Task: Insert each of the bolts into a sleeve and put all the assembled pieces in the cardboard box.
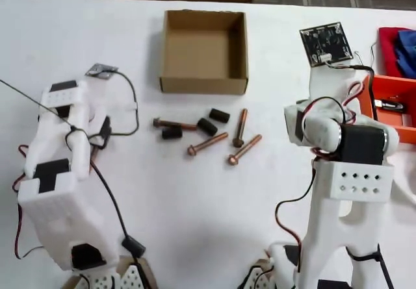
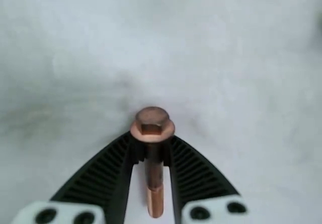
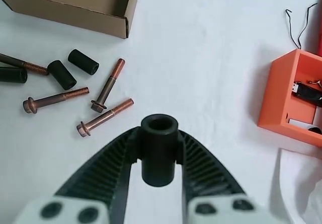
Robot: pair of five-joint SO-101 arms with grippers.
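Copper-coloured hex-head bolt (image 2: 152, 125) clamped in the left gripper (image 2: 152, 143), head past its tips; black cylindrical sleeve (image 3: 159, 158) clamped in the right gripper (image 3: 159, 138), bore open — align shank and bore squarely before pushing.

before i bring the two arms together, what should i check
1. Left gripper shut on the bolt: ok.
2. Right gripper shut on the sleeve, bore open: ok.
3. Bolt's tip free to enter the sleeve: probably not ok. The head sticks out and the tip points back between the fingers.
4. Bolt lined up with the bore: not ok. Bare table lies ahead of the bolt.
5. Cardboard box open and empty: ok.
6. Loose bolts clear of the meeting path: cannot tell.
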